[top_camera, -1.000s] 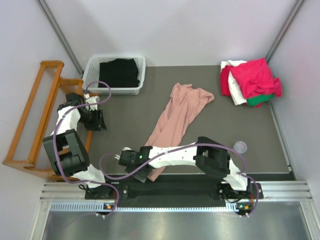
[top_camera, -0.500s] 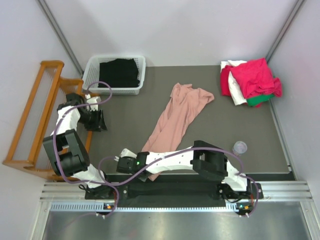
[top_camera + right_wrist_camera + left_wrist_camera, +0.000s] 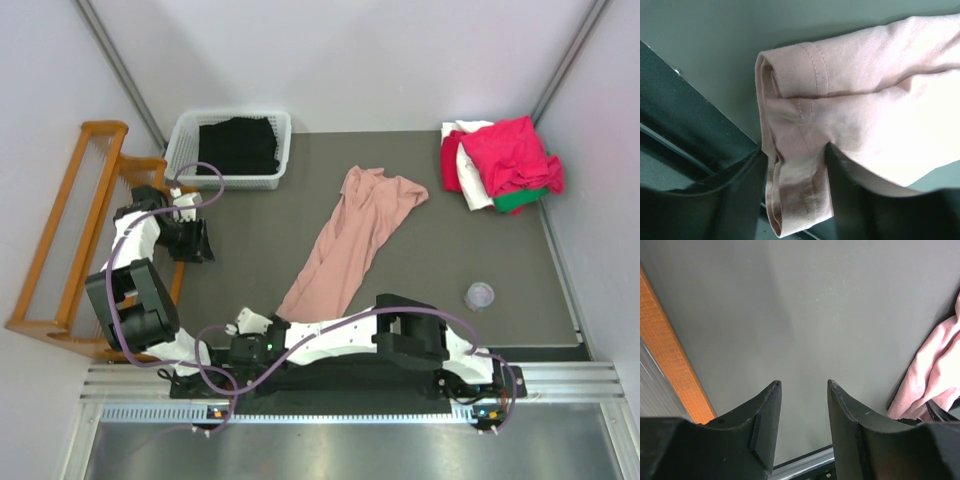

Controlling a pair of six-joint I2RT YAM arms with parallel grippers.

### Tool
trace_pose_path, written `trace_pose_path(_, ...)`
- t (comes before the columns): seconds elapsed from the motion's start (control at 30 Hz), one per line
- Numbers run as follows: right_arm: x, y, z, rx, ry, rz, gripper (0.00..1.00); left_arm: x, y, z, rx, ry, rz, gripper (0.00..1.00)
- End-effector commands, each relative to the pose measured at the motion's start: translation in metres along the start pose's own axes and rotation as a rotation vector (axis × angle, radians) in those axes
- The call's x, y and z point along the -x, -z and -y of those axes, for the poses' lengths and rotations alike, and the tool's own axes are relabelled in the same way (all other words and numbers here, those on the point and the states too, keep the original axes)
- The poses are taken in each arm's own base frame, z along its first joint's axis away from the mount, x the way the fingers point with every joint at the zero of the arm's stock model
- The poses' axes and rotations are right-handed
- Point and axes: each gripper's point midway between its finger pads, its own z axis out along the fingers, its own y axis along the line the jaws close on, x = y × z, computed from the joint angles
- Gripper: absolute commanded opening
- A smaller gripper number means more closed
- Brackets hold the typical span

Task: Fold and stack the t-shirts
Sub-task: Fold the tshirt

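Right wrist, right gripper point(image 3: 795, 150) closing on pink t-shirt point(image 3: 875, 95) hem, left gripper point(image 3: 803, 383) apart

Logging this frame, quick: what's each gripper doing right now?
Left gripper: open, empty.
Right gripper: closing on the hem of the pink shirt.
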Motion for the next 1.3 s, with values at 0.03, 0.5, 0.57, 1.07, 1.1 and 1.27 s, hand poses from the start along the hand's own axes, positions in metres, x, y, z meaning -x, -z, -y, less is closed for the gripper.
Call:
trace_pose_path(0.03, -0.079, -0.066, 0.022, -0.177, 0.12, -0.205, 0.4, 0.009, 0.005, 0.002, -0.019, -0.027, 0.024, 0.47)
trace_pose_path(0.5, -0.063, -0.024, 0.063, -0.139, 0.022, -0.163, 0.01, 0.007, -0.002, 0.001, -0.031, -0.017, 0.005, 0.48)
trace_pose_path(0.57, -0.063, -0.025, 0.07, -0.11, -0.02, -0.177, 0.01, 0.008, -0.002, 0.001, -0.033, -0.016, 0.004, 0.48)
trace_pose_path(1.07, -0.047, 0.056, 0.056, 0.19, -0.014, -0.118, 0.01, 0.02, 0.003, 0.002, -0.044, -0.016, 0.015, 0.48)
trace_pose_path(1.1, -0.041, 0.065, 0.053, 0.208, -0.017, -0.096, 0.01, 0.02, 0.003, 0.003, -0.049, -0.012, 0.014, 0.48)
trace_pose_path(1.27, -0.028, 0.09, 0.041, 0.263, -0.007, -0.067, 0.02, 0.023, 0.002, 0.004, -0.061, -0.005, 0.017, 0.48)
